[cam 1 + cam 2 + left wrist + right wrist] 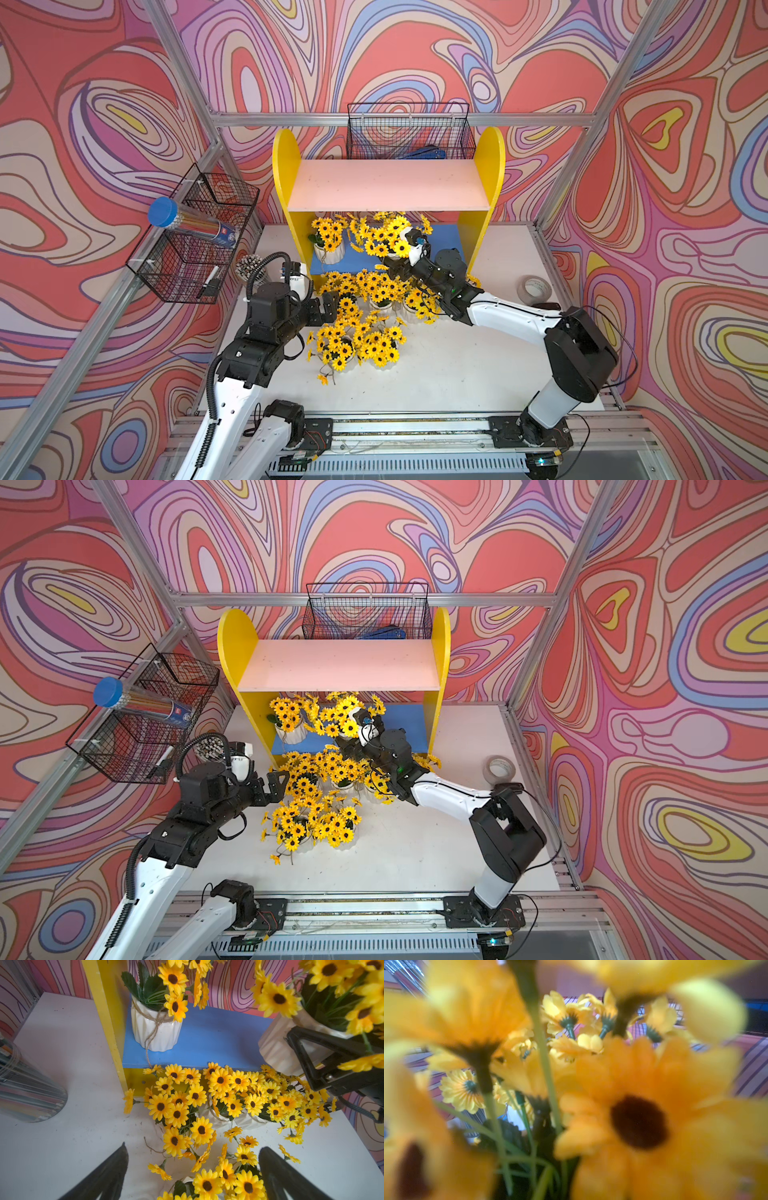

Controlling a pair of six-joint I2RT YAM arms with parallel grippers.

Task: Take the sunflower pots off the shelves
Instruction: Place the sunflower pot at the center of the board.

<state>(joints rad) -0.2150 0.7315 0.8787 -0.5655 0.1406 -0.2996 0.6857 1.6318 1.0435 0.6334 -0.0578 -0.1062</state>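
While the left gripper (pixel 330 305) hovers high over the table (pixel 457 374), jaws spread wide and empty, the right gripper (pixel 394 258) reaches into the shelves (pixel 286 166). Its jaws straddle a tilted pot (pixel 274 1049) at the front edge of the blue lower board (pixel 207 1039) — one finger lies against the ribbed wall; clamped or only around it, cannot tell. Twine-tied pot (pixel 155 1030) stands upright on the same board, by the yellow side panel. Other sunflower pots (pixel 353 345) crowd the table just before the shelves.

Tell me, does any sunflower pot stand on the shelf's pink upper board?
No: in both top views the pink upper board is bare, while a twine-tied sunflower pot stands on the blue lower board.
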